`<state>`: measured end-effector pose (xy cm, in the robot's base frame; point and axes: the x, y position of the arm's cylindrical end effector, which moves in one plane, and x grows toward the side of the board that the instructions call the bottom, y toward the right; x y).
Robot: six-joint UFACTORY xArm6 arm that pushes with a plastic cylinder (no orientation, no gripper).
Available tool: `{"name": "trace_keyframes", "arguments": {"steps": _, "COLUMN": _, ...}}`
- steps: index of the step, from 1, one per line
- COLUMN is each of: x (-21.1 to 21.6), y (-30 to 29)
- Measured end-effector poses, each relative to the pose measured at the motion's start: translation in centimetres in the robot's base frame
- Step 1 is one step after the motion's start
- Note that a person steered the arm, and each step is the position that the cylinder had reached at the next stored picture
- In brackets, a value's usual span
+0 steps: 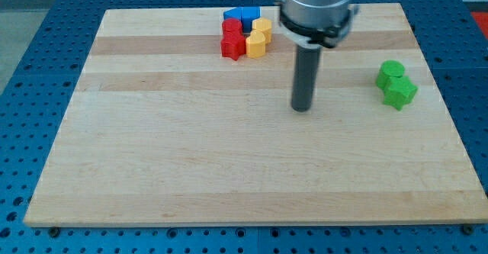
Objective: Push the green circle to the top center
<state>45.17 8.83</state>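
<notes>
The green circle (392, 71) sits near the view's right edge of the wooden board (191, 162), touching a green star-shaped block (399, 93) just below it. My tip (302, 107) rests on the board well to the left of both green blocks, slightly lower than the circle, not touching any block. The rod rises from it to the arm's grey housing (316, 6) at the view's top.
A cluster of blocks stands at the top centre, left of the rod: blue blocks (242, 14), red blocks (232, 40) and yellow blocks (259, 39), all touching. The board lies on a blue perforated table (30, 94).
</notes>
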Motion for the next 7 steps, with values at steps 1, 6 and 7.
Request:
{"name": "trace_keyframes", "arguments": {"steps": 1, "x": 0.1, "y": 5.2}}
{"name": "trace_keyframes", "arguments": {"steps": 6, "x": -1.0, "y": 16.6}}
{"name": "trace_keyframes", "arguments": {"steps": 7, "x": -2.2, "y": 14.9}}
